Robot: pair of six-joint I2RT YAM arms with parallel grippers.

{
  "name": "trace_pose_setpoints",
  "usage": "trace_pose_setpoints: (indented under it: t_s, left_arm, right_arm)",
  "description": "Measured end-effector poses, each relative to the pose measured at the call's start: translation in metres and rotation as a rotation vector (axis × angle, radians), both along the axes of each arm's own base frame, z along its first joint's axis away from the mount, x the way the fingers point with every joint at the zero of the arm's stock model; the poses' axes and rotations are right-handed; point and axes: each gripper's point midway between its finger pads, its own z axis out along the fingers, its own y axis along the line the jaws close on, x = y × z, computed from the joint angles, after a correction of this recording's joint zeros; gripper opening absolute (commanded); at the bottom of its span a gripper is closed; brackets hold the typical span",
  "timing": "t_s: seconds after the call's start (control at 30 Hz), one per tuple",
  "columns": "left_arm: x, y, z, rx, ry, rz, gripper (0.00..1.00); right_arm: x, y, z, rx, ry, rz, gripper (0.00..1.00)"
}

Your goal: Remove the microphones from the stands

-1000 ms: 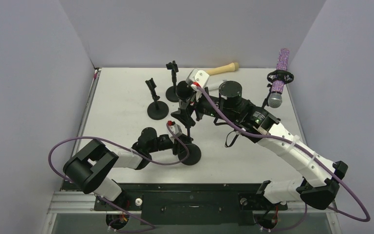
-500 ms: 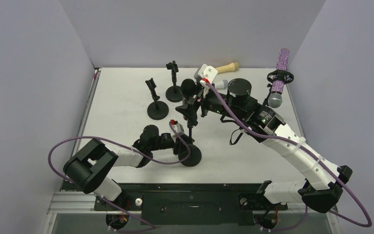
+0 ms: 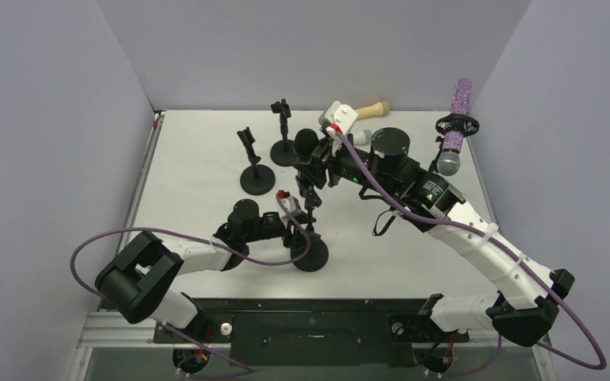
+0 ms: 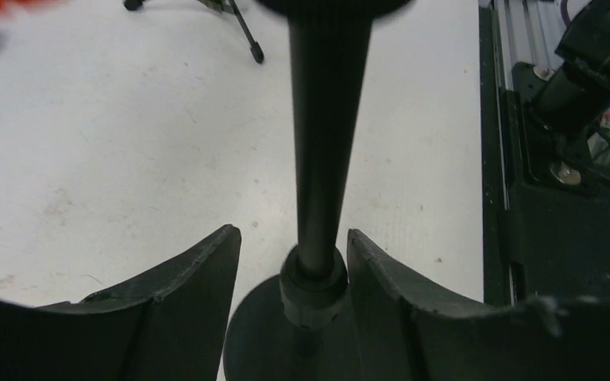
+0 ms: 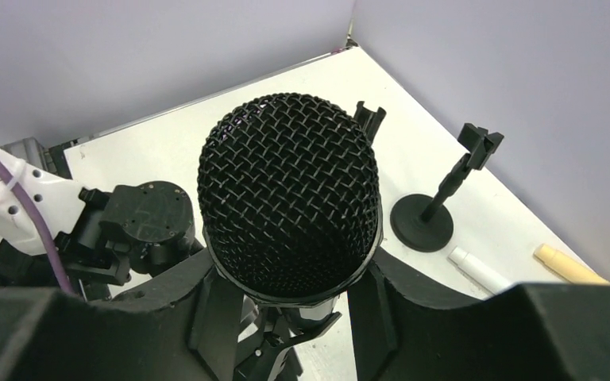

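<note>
A black microphone (image 3: 305, 143) with a mesh head (image 5: 290, 198) sits in the clip of a black stand (image 3: 311, 254) near the table's middle. My right gripper (image 3: 313, 164) reaches in from the right. Its fingers (image 5: 218, 317) press either side of the body just under the head, shut on it. My left gripper (image 3: 294, 228) is low at the stand's pole (image 4: 322, 143), just above the round base. Its jaws stand open around the pole: the left finger (image 4: 183, 294) is apart from it, and the right finger (image 4: 397, 294) is against the collar.
Two empty black stands (image 3: 256, 178) (image 3: 284, 151) stand behind the left gripper. A purple glitter microphone (image 3: 454, 127) hangs in a stand at the far right. A beige handle (image 3: 369, 109) and a white tube (image 5: 476, 268) lie at the back. Walls close in on three sides.
The right gripper's jaws have closed in on the microphone after shifting slightly back. The left gripper's jaws have loosened from the stand's pole, and its arm has shifted a little left.
</note>
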Motion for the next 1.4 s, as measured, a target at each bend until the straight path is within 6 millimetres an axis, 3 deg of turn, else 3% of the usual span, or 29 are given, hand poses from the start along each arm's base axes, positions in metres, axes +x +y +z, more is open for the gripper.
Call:
trace_pose_setpoints:
  t_s: [0.17, 0.23, 0.37, 0.47, 0.7, 0.93, 1.13, 1.4]
  left_arm:
    - [0.017, 0.004, 0.032, -0.052, -0.068, 0.098, 0.81]
    - [0.024, 0.008, 0.045, -0.078, -0.083, 0.151, 0.84]
    - [0.037, 0.019, 0.074, -0.139, -0.113, 0.270, 0.87]
    - [0.045, 0.033, 0.104, -0.199, -0.170, 0.391, 0.87]
    - [0.018, 0.037, 0.143, -0.265, -0.297, 0.460, 0.84]
    - [0.012, 0.039, 0.150, -0.241, -0.371, 0.542, 0.74]
    - [0.015, 0.043, 0.151, -0.224, -0.401, 0.603, 0.73]
    - [0.015, 0.046, 0.169, -0.288, -0.428, 0.626, 0.71]
  right_arm:
    - [0.004, -0.002, 0.000, -0.005, -0.005, -0.091, 0.00]
    - [0.004, -0.002, 0.000, -0.009, -0.011, -0.152, 0.00]
    - [0.006, -0.005, 0.000, -0.019, -0.001, -0.281, 0.00]
    - [0.021, -0.013, 0.001, -0.012, 0.023, -0.425, 0.00]
    - [0.032, -0.020, 0.002, -0.023, 0.039, -0.664, 0.00]
    - [0.029, -0.016, 0.001, -0.044, 0.010, -0.794, 0.00]
    - [0.027, -0.019, 0.002, -0.043, -0.003, -0.854, 0.00]
    - [0.027, -0.020, 0.001, -0.061, -0.015, -0.887, 0.00]
